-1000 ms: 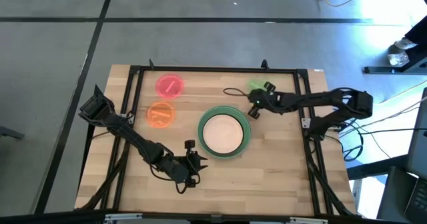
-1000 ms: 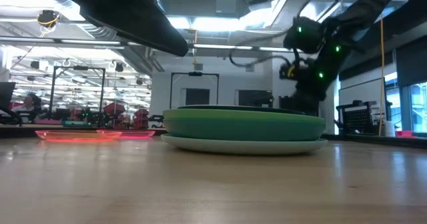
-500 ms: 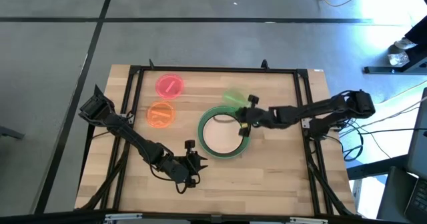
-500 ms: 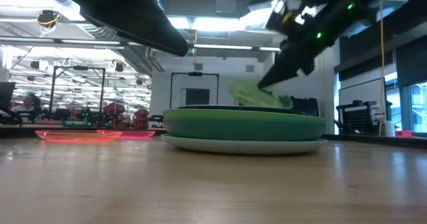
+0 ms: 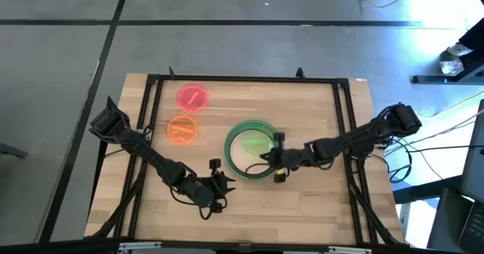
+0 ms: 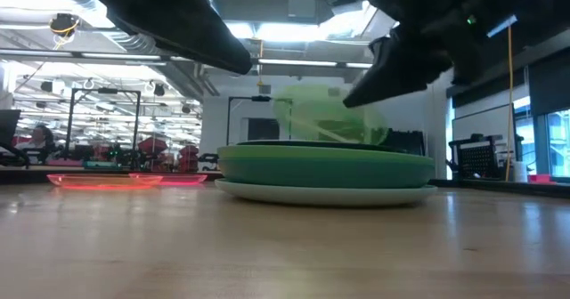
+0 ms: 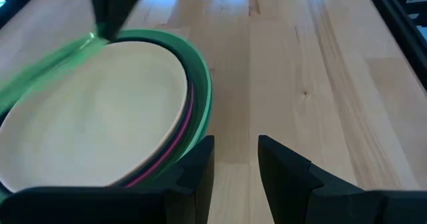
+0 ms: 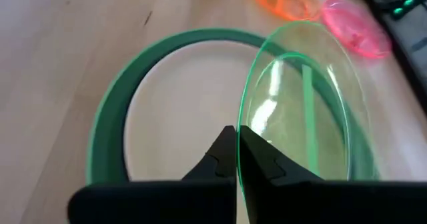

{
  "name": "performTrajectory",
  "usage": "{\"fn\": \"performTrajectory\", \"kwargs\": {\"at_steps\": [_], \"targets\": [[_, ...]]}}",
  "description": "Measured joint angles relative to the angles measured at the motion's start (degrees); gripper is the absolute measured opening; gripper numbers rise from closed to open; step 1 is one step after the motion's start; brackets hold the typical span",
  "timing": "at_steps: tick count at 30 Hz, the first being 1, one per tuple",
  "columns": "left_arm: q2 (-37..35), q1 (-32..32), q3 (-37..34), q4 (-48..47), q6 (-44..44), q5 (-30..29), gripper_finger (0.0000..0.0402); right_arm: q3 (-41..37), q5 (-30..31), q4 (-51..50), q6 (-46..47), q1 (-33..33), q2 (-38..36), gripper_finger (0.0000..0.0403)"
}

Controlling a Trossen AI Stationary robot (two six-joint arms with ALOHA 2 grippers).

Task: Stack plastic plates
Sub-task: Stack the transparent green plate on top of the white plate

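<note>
A stack of plates (image 5: 253, 150) sits mid-table: pale grey at the bottom (image 6: 325, 190), green above it (image 6: 325, 167), and a peach plate (image 7: 100, 111) on top over magenta and black rims. My right gripper (image 5: 272, 157) is over the stack's near-right side, shut on the small translucent green plate (image 5: 255, 142) (image 6: 325, 117). The small red plate (image 5: 192, 97) and small orange plate (image 5: 181, 128) lie flat on the table, left of the stack. My left gripper (image 5: 220, 181) waits open at the stack's near-left side (image 7: 235, 164). My right gripper pinches the small green plate's rim (image 8: 241, 127) on its near-right side between its two fingers (image 8: 223, 151). It comes from the table's right, slanting down. The plate is steeply tilted above the stack; whether its low edge touches the peach plate I cannot tell.
A black frame (image 5: 242, 78) runs around the wooden table (image 5: 318, 201). There is bare wood near and right of the stack. The left arm (image 5: 144, 152) crosses the near-left part. A cable (image 5: 265, 103) lies on the far right side.
My right gripper already held the small green plate above the table's far right part, lifted it higher, and carried it toward the near edge and leftward over the stack. The plate turned in the air and is now steeply tilted. The left arm kept still.
</note>
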Motion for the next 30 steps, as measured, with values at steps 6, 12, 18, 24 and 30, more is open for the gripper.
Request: {"fn": "performTrajectory", "kwargs": {"at_steps": [6,12,18,24,30], "targets": [[0.00,0.02,0.00,0.00,-0.04,0.10,0.0109,-0.02,-1.09,0.28,-0.03,2.00,3.32,0.0001],[0.00,0.02,0.00,0.00,-0.04,0.20,0.0109,-0.02,-2.99,0.72,3.67,1.80,6.35,0.0001],[0.00,0.02,0.00,0.00,-0.07,0.20,0.0109,-0.02,-4.06,2.29,6.89,1.82,9.02,0.0001],[0.00,0.02,0.00,-0.02,-0.15,0.20,0.0109,-0.04,-5.53,5.61,7.14,1.82,10.25,0.0014],[0.00,0.02,0.00,-0.05,0.22,0.17,0.0109,-0.04,-5.37,5.96,6.65,1.82,10.24,0.0080]]}}
